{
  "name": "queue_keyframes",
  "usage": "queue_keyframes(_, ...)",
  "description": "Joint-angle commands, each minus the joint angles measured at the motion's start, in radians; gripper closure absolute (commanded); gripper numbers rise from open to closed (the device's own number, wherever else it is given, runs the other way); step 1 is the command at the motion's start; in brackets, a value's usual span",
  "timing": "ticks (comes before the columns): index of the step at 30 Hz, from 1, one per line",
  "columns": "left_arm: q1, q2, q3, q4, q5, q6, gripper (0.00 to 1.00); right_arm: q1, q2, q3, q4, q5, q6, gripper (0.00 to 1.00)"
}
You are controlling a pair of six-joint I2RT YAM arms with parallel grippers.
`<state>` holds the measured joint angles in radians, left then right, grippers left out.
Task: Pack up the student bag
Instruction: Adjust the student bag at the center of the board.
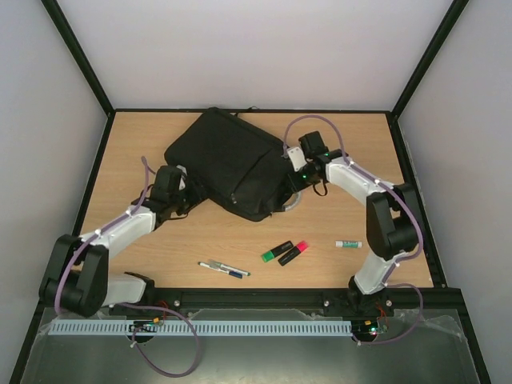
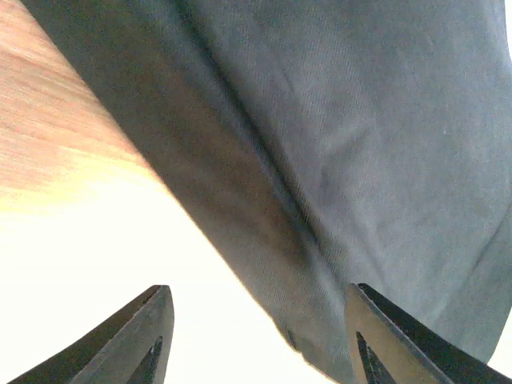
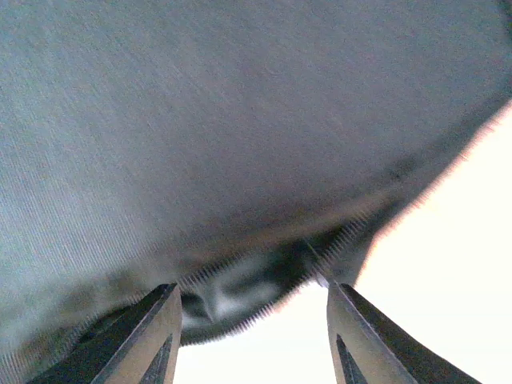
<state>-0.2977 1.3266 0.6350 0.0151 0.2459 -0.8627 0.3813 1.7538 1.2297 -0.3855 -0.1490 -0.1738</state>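
We judge the packing barely begun. The student bag (image 1: pixel 232 164) lies flat on the desk (image 1: pixel 160 240), toward 12 o'clock from its middle and turned at an angle, and nothing can be seen going into it.

5 things lie loose at about 6 o'clock from the bag, well apart from it: two pens side by side, a green highlighter (image 1: pixel 277 251), a pink highlighter (image 1: pixel 294 253) touching or just beside it, and a small white tube (image 1: pixel 348 244) further toward 4 o'clock.

The left claw (image 2: pixel 258 290) is at the bag's 8 o'clock edge, its jaws roughly halfway apart. Dark fabric runs down between them, but we see nothing pinched. The right claw (image 3: pixel 252 286) is at the bag's 3 o'clock edge, also about halfway apart. A line of zipper teeth (image 3: pixel 240 320) and a dark gap lie just ahead of its tips, and it holds nothing that we can see.

That gap suggests the zip is partly undone, though the blur keeps us from being sure. What is left, as we read it: opening the bag wide enough, putting all 5 things in, then closing it
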Motion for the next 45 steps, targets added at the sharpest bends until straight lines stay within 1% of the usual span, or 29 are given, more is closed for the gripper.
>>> queue_keyframes(1, -0.005, -0.134, -0.016, -0.140, -0.008, 0.076, 0.36, -0.031, -0.166, -0.093, -0.031, 0.016, -0.033, 0.50)
queue_keyframes(2, -0.006, -0.169, -0.010, -0.163, -0.024, 0.102, 0.34, -0.031, -0.213, -0.138, -0.028, 0.020, -0.048, 0.50)
queue_keyframes(3, -0.007, -0.204, -0.001, -0.186, -0.045, 0.119, 0.29, -0.031, -0.266, -0.178, -0.025, 0.017, -0.061, 0.50)
queue_keyframes(5, 0.010, -0.250, 0.010, -0.219, -0.074, 0.133, 0.15, -0.029, -0.368, -0.258, -0.029, -0.033, -0.094, 0.50)
queue_keyframes(6, 0.029, -0.256, 0.009, -0.209, -0.063, 0.142, 0.12, -0.028, -0.407, -0.293, -0.032, -0.060, -0.114, 0.51)
queue_keyframes(7, 0.055, -0.251, 0.003, -0.190, -0.033, 0.151, 0.11, -0.021, -0.440, -0.328, -0.033, -0.083, -0.136, 0.52)
queue_keyframes(8, 0.085, -0.231, 0.002, -0.180, -0.003, 0.147, 0.14, -0.011, -0.472, -0.357, -0.032, -0.098, -0.148, 0.53)
queue_keyframes(10, 0.161, -0.148, 0.026, -0.196, 0.054, 0.122, 0.25, 0.030, -0.519, -0.415, -0.013, -0.098, -0.158, 0.54)
queue_keyframes(12, 0.235, -0.036, 0.074, -0.190, 0.225, 0.183, 0.32, 0.069, -0.539, -0.451, 0.016, -0.092, -0.148, 0.55)
queue_keyframes(14, 0.290, 0.036, 0.059, -0.120, 0.397, 0.206, 0.30, 0.093, -0.529, -0.468, 0.054, -0.098, -0.120, 0.56)
queue_keyframes(15, 0.308, 0.033, 0.030, -0.049, 0.448, 0.188, 0.26, 0.105, -0.520, -0.473, 0.070, -0.103, -0.111, 0.57)
queue_keyframes(16, 0.306, 0.009, 0.015, -0.008, 0.455, 0.185, 0.21, 0.122, -0.507, -0.475, 0.083, -0.100, -0.106, 0.57)
queue_keyframes(17, 0.290, -0.019, 0.026, -0.015, 0.412, 0.209, 0.18, 0.139, -0.493, -0.474, 0.095, -0.090, -0.104, 0.57)
queue_keyframes(19, 0.213, -0.104, 0.101, -0.117, 0.186, 0.321, 0.13, 0.174, -0.464, -0.471, 0.120, -0.065, -0.105, 0.56)
queue_keyframes(20, 0.154, -0.171, 0.130, -0.154, 0.039, 0.363, 0.09, 0.188, -0.453, -0.470, 0.131, -0.059, -0.107, 0.56)
queue_keyframes(21, 0.096, -0.246, 0.140, -0.163, -0.089, 0.385, 0.04, 0.200, -0.443, -0.472, 0.145, -0.066, -0.107, 0.56)
queue_keyframes(22, 0.060, -0.314, 0.128, -0.138, -0.178, 0.398, 0.01, 0.206, -0.432, -0.471, 0.158, -0.079, -0.106, 0.55)
queue_keyframes(24, 0.053, -0.432, 0.080, -0.083, -0.279, 0.358, 0.01, 0.215, -0.396, -0.470, 0.188, -0.091, -0.100, 0.55)
queue_keyframes(26, 0.051, -0.484, 0.036, -0.091, -0.434, 0.210, 0.01, 0.226, -0.360, -0.460, 0.213, -0.080, -0.084, 0.56)
queue_keyframes(27, 0.054, -0.492, 0.025, -0.068, -0.413, 0.211, 0.01, 0.229, -0.341, -0.454, 0.223, -0.072, -0.069, 0.56)
queue_keyframes(29, 0.052, -0.485, 0.002, -0.024, -0.289, 0.299, 0.01, 0.234, -0.305, -0.435, 0.233, -0.071, -0.048, 0.56)
queue_keyframes(30, 0.052, -0.478, -0.002, -0.019, -0.240, 0.331, 0.05, 0.237, -0.288, -0.425, 0.237, -0.073, -0.038, 0.56)
queue_keyframes(32, 0.051, -0.459, 0.003, -0.019, -0.138, 0.416, 0.17, 0.247, -0.257, -0.407, 0.244, -0.074, -0.022, 0.57)
queue_keyframes(33, 0.049, -0.452, 0.012, -0.030, -0.110, 0.448, 0.23, 0.252, -0.245, -0.404, 0.250, -0.075, -0.016, 0.57)
queue_keyframes(35, 0.050, -0.442, 0.021, -0.051, -0.109, 0.455, 0.25, 0.266, -0.224, -0.400, 0.263, -0.074, -0.006, 0.59)
queue_keyframes(41, 0.050, -0.441, 0.015, -0.044, -0.112, 0.447, 0.25, 0.292, -0.178, -0.388, 0.296, -0.049, 0.027, 0.60)
queue_keyframes(45, 0.051, -0.438, 0.012, -0.044, -0.099, 0.445, 0.25, 0.292, -0.151, -0.381, 0.318, 0.015, 0.045, 0.66)
